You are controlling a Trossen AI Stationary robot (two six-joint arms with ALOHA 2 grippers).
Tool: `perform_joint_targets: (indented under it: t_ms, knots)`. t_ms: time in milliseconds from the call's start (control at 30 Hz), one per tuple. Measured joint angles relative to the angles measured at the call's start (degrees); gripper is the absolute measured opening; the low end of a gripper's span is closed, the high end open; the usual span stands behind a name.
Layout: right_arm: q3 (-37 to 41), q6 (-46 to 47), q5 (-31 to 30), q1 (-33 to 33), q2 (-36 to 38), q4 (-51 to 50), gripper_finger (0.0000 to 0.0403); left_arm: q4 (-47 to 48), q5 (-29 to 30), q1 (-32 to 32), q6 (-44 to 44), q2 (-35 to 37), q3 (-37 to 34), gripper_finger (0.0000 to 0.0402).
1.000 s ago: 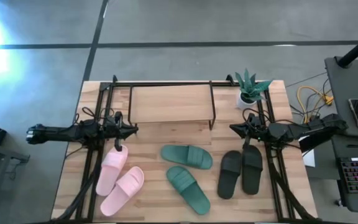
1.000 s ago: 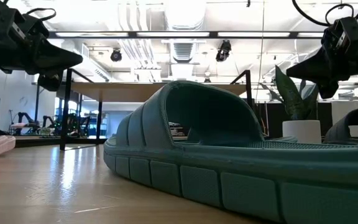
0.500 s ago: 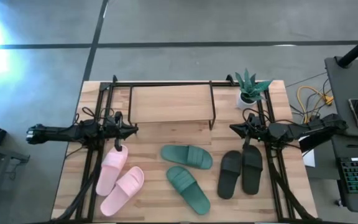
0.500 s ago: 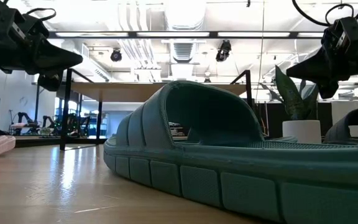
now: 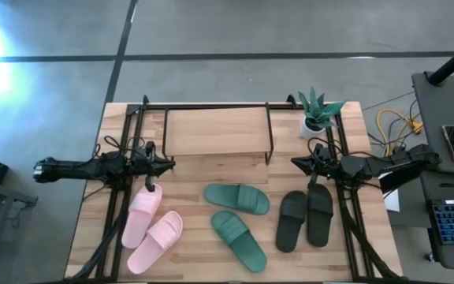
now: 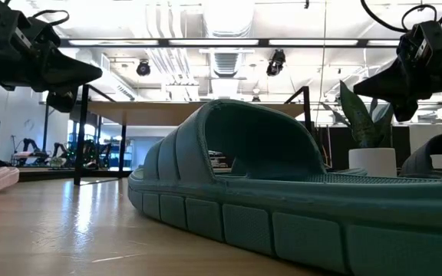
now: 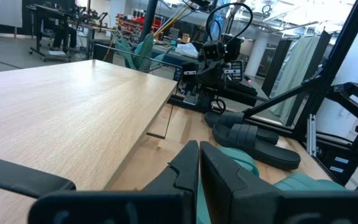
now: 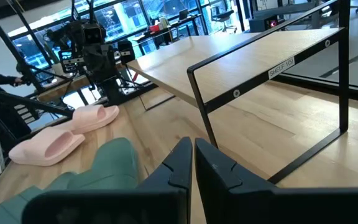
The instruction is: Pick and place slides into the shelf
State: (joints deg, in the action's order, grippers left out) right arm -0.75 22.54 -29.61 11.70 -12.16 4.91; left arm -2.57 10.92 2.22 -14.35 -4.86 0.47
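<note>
Three pairs of slides lie sole-down on the table: pink [image 5: 152,229] near the left side, dark green [image 5: 236,214] in the middle, black [image 5: 306,216] on the right. The shelf [image 5: 215,131], a black wire frame with a light wooden top board, stands at the far middle. My left gripper [image 5: 172,164] hovers shut above the table's left side, just beyond the pink pair. My right gripper [image 5: 293,162] hovers shut on the right, beyond the black pair. Both point toward the middle and hold nothing.
A potted plant [image 5: 318,110] stands at the table's far right corner beside the shelf. Black arm mounts and cables run along both table sides. Bare wood shows between the shelf and the slides.
</note>
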Motion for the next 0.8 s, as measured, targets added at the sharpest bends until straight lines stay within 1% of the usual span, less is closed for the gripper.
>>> perform_joint_targets:
  t_ms: [467,667,733,800]
  knots:
    - [0.0,0.0,0.0,0.0,0.0,0.0,0.0013,0.0,0.0,0.0,0.0,0.0,0.0,0.0001]
    - [0.0,0.7,-0.4,0.0,0.0,2.0,0.0013,0.0,0.0,0.0,0.0,0.0,0.0,0.0001]
    - [0.0,3.8,-0.4,0.0,0.0,6.1,0.0013,0.0,0.0,0.0,0.0,0.0,0.0,0.0001]
    - [0.0,10.0,-0.4,0.0,0.0,11.2,0.0013,-0.1,0.0,0.0,0.0,0.0,0.0,0.0001]
